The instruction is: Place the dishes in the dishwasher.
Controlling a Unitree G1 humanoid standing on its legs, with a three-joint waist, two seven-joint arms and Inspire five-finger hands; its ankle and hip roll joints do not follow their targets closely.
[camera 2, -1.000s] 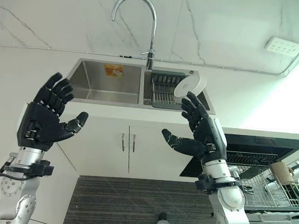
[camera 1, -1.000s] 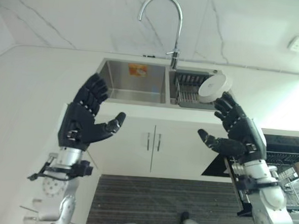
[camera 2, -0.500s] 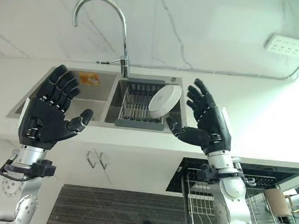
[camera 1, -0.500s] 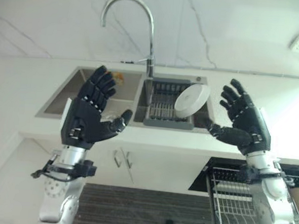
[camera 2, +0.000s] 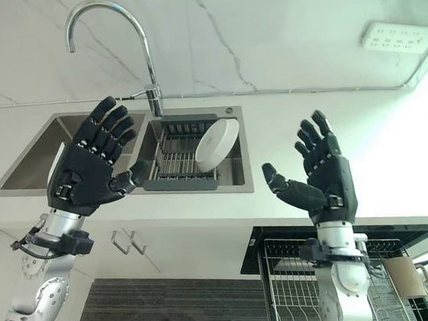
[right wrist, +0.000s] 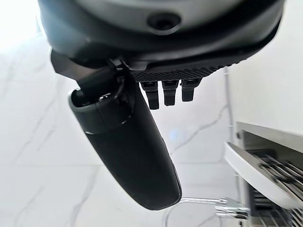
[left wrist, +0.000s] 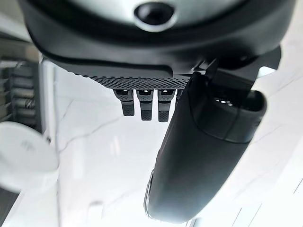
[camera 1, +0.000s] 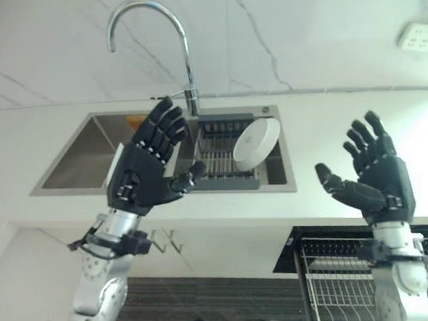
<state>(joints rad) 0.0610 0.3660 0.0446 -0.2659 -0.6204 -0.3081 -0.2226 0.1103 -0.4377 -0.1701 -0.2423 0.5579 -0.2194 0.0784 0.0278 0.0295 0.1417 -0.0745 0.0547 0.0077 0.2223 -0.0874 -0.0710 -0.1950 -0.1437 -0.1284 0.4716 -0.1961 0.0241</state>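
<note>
A white plate [camera 1: 256,143] leans upright in the grey drying rack [camera 1: 212,173] that sits in the right basin of the steel sink [camera 1: 83,160]. My left hand [camera 1: 146,172] is raised in front of the sink, open, palm toward the right, just left of the rack. Raised over the counter to the right of the sink, my right hand [camera 1: 376,182] is open too, with nothing in it. The plate [camera 2: 216,144] stands between the two hands, touched by neither. The open dishwasher's wire rack [camera 1: 340,292] shows below my right hand.
A tall curved tap [camera 1: 150,36] rises behind the sink. A wall socket [camera 1: 427,37] sits at the upper right. White cabinet doors with handles [camera 2: 124,242] lie below the counter. A cup [camera 2: 399,269] rests in the dishwasher rack at the far right.
The camera has shifted, so the sink and plate sit lower and more to the left. Both hands stay raised and open; the right hand has moved further right of the plate.
</note>
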